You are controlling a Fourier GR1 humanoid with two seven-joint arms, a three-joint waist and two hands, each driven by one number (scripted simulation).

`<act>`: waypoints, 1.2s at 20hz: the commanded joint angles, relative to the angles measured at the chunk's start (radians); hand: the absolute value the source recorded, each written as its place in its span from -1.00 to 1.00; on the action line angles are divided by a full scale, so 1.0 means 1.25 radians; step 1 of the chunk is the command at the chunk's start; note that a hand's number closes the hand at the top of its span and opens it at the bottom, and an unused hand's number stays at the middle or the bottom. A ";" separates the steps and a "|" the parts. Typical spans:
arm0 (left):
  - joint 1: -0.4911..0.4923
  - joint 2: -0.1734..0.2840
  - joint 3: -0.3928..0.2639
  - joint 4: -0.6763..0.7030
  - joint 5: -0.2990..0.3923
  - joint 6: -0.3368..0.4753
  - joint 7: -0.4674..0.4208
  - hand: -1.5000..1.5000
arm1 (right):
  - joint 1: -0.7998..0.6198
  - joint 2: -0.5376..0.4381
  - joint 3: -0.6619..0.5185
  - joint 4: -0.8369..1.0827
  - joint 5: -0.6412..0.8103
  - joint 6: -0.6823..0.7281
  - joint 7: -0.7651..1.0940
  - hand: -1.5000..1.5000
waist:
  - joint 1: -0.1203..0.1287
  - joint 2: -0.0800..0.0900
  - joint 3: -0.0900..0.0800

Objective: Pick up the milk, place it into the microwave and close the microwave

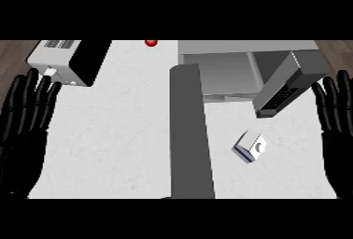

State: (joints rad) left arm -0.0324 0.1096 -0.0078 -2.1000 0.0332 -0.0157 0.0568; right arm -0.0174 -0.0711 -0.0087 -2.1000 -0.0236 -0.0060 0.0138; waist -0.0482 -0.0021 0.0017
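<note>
**White carton waiting, both hands idle at the edges**

White and grey, the milk point(251, 147) stands upright on the pale tabletop point(117, 140), right of centre and just in front of the microwave point(234, 70). The microwave's door point(283, 84) hangs open, swung out toward me, a long dark grey slab left of the carton. I see my left hand point(27, 107) at the left edge and my right hand point(334, 112) at the right edge, both with fingers straight and pointing up, holding nothing. I judge that nothing of the task is begun yet.

From here I worry about three things. The carton is turned at an angle, so if I bring the right hand straight down my fingers may push it along the smooth tabletop instead of closing around it. The open door juts out to the left of the milk; a careless reach could knock the door or swing it partly shut before the carton is inside. The dark grey strip point(189, 135) down the middle of my view is that door, just left of the carton; a nudge that way could send the milk against it. A second appliance point(69, 60) and a small red thing point(151, 42) sit far back, well apart.
</note>
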 commanded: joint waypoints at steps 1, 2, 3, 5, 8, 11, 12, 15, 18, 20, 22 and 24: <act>-0.007 0.013 0.018 0.030 0.015 -0.033 -0.042 -1.00 | 0.012 0.022 -0.012 -0.014 0.064 -0.065 0.009 -1.00 | 0.036 0.001 -0.002; -0.054 0.004 0.009 0.069 -0.012 -0.005 -0.024 -1.00 | -0.013 0.054 0.047 -0.014 0.156 -0.160 0.028 -1.00 | 0.034 0.002 -0.002; -0.058 0.007 0.015 0.058 -0.008 -0.004 -0.011 -1.00 | -0.024 0.055 0.084 0.009 0.199 -0.226 0.033 -1.00 | 0.038 0.003 -0.002; -0.031 0.032 0.043 0.038 0.008 -0.020 -0.011 -1.00 | 0.003 0.056 0.131 -0.003 0.287 -0.348 0.060 -1.00 | 0.040 0.001 -0.003; 0.031 -0.049 -0.002 0.064 0.073 -0.016 -0.011 -1.00 | -0.083 0.056 0.258 0.109 0.208 -0.452 0.098 -1.00 | 0.069 0.004 -0.003; 0.021 -0.024 0.039 0.045 0.114 -0.026 0.027 -1.00 | -0.160 0.057 0.356 0.186 0.246 -0.580 0.103 -1.00 | 0.056 0.003 -0.002; 0.067 -0.030 0.034 0.041 0.115 -0.040 -0.006 -1.00 | -0.117 0.057 0.400 0.177 0.243 -0.619 0.080 -1.00 | 0.051 0.002 -0.002; 0.066 -0.024 0.053 0.040 0.114 -0.038 -0.004 -1.00 | -0.216 0.057 0.454 0.207 0.299 -0.693 0.194 -1.00 | 0.047 0.001 -0.002; 0.136 -0.004 0.098 0.034 0.179 -0.106 -0.060 -1.00 | -0.207 0.057 0.489 0.246 0.354 -0.781 0.183 -1.00 | 0.047 0.001 -0.002; 0.186 -0.024 0.073 -0.016 0.155 -0.094 -0.050 -1.00 | -0.247 0.057 0.407 0.216 0.400 -0.739 0.279 -1.00 | 0.045 0.000 -0.002; 0.143 -0.027 0.069 0.035 0.144 -0.089 -0.050 -1.00 | -0.235 0.057 0.418 0.283 0.373 -0.798 0.210 -1.00 | 0.043 0.002 -0.002; 0.209 -0.024 0.076 -0.033 0.175 -0.114 -0.043 -1.00 | -0.209 0.057 0.430 0.314 0.370 -0.815 0.180 -1.00 | 0.046 0.001 -0.001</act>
State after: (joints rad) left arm 0.1582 0.0878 0.0864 -2.0934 0.2305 -0.1328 0.0098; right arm -0.2674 -0.0011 0.5323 -1.7849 0.4348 -0.9493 0.2585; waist 0.0079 -0.0011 -0.0006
